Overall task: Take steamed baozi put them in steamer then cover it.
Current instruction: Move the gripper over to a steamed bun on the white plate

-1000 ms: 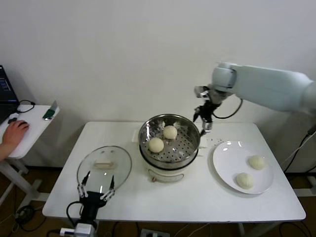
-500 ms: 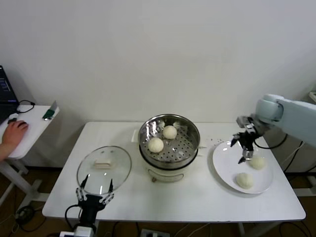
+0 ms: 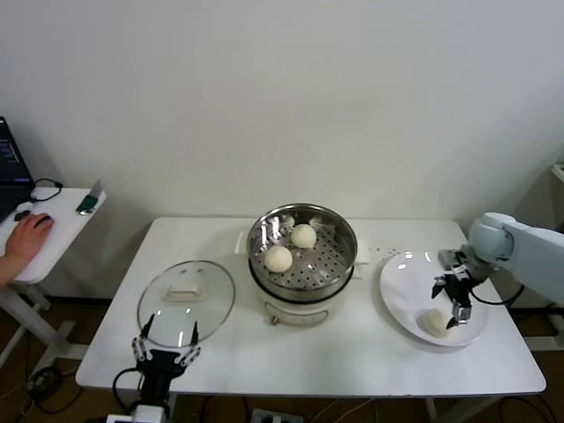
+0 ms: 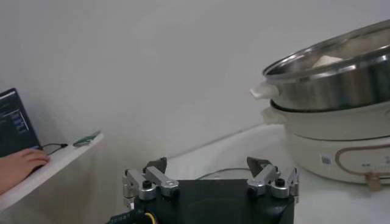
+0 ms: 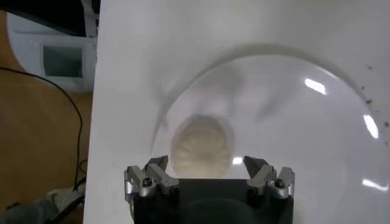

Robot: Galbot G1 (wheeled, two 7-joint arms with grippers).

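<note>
**One bun sits straight under the right gripper; its neighbour is out of sight**

Two steamed baozi [image 3: 292, 248] already lie on the perforated floor of the steamer [image 3: 302, 229] at the middle of the table [image 3: 352, 348]. On the white plate [image 3: 404, 291] to the robot's right, only one bun [image 3: 434, 322] shows clearly in the head view, at the near part of the plate. The right gripper [image 3: 452, 300] hangs directly over the plate, fingers spread wide and holding nothing, with that bun just nearer the table's front edge than the fingertips. From the right wrist camera the bun [image 5: 198, 148] lies between the two spread fingers and below them, so the coming move looks like a plain descent with little sideways correction. The bun is round, so no long axis dictates how the fingers should turn.

The right arm is far the nearer one. The left gripper [image 3: 164, 351] waits at the table's front edge, also spread and empty, just in front of the cover [image 3: 186, 295], which lies flat on the table left of the steamer.

A fourth bun cannot be made out: the right gripper and wrist cover the part of the plate where it might lie. The fingertips do not touch the plate yet.
</note>
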